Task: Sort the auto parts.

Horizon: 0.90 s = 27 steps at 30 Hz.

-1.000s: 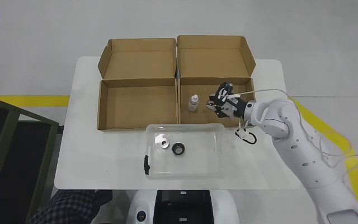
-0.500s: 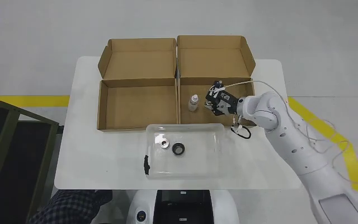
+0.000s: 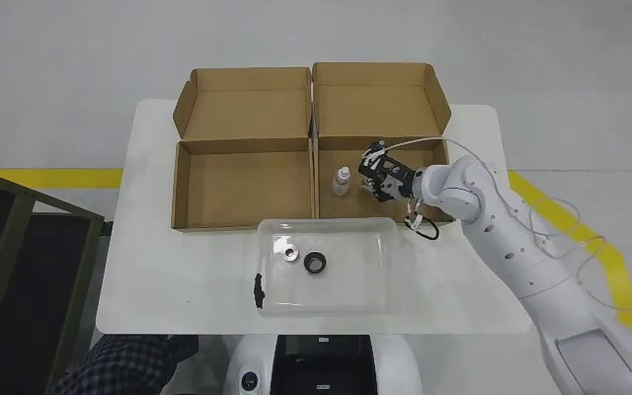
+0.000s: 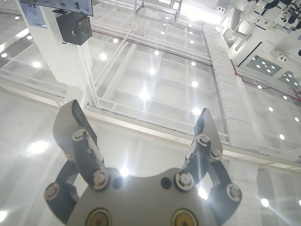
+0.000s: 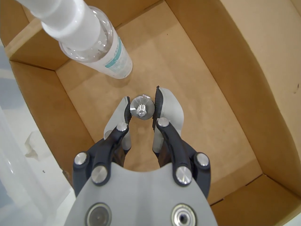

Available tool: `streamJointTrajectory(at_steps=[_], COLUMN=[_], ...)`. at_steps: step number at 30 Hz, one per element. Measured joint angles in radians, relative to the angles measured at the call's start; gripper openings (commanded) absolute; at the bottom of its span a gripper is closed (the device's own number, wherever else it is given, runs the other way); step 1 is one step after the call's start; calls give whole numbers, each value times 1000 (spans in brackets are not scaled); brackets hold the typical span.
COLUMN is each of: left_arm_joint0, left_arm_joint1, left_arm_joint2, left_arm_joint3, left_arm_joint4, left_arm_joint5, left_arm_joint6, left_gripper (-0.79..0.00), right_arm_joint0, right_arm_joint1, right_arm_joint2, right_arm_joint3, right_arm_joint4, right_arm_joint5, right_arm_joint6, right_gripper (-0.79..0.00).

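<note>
Shifted leftward above the cardboard box (image 3: 427, 190) right of frame centre, right gripper (image 5: 141, 106) pinching a small metal part (image 5: 140, 112) over the floor near the bottle (image 5: 94, 38); probably set for release, with more parts (image 3: 316, 263) waiting in the tray (image 3: 326, 223).

Right gripper (image 3: 381, 178) is above the right-hand cardboard box (image 3: 380, 114), just beside a little white bottle (image 3: 341, 181) standing there. The clear tray (image 3: 365, 286) out front has a silver part (image 3: 287, 251) and a dark ring (image 3: 316, 263) in it.
</note>
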<state>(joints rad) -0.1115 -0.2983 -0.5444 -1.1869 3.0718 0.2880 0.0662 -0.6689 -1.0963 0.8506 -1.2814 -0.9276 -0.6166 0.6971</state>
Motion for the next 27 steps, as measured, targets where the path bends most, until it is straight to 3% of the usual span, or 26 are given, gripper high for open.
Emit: streamJointTrajectory(at_steps=[4,13,27], left_arm_joint0=[0,0,0], left_arm_joint1=[0,0,0], left_arm_joint2=[0,0,0], left_arm_joint3=[0,0,0], left_arm_joint4=[0,0,0], left_arm_joint5=[0,0,0], left_arm_joint6=[0,0,0], left_gripper=[0,0,0], right_arm_joint0=[10,21,-114], right_arm_joint1=[-7,-14,52], right_arm_joint2=[-12,-12,167], right_arm_joint3=[20,22,-336], right_arm_joint4=[1,-6,-49], right_arm_joint5=[-3,-6,-57], right_arm_joint6=[-5,-18,53], right_gripper=[-637,-517,-443])
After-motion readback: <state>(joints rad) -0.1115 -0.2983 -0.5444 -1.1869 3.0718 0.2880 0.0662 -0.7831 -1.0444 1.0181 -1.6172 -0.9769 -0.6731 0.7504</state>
